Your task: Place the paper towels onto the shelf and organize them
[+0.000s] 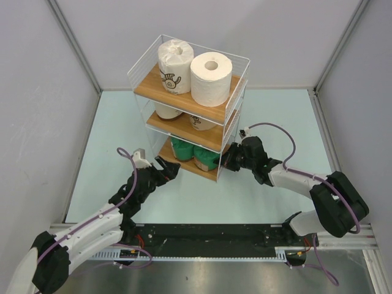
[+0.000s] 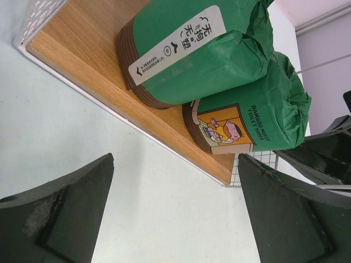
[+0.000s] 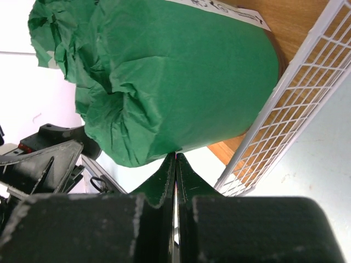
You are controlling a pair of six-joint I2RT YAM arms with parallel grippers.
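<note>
The shelf [image 1: 142, 86] stands mid-table with toilet paper on all three boards. On top are a white roll with a dark logo [image 1: 174, 66] and a plain white roll [image 1: 211, 78]. Two beige rolls [image 1: 168, 112] [image 1: 202, 124] sit on the middle board, and two green rolls [image 1: 182, 149] [image 1: 206, 158] on the bottom one. My left gripper [image 1: 168, 170] [image 2: 175, 213] is open and empty just in front of the bottom board [image 2: 82, 55], facing both green rolls [image 2: 186, 60] [image 2: 258, 115]. My right gripper [image 1: 228, 160] [image 3: 175, 159] is shut, holding nothing. Its tips are at the wrapper of the right green roll [image 3: 181, 76].
The shelf's white wire side grid [image 3: 285, 126] runs just right of my right fingertips. Grey walls enclose the pale green table [image 1: 275, 122] on three sides. A black rail [image 1: 208, 236] carries both arm bases at the near edge. The left arm [image 3: 49, 159] shows beyond the green roll.
</note>
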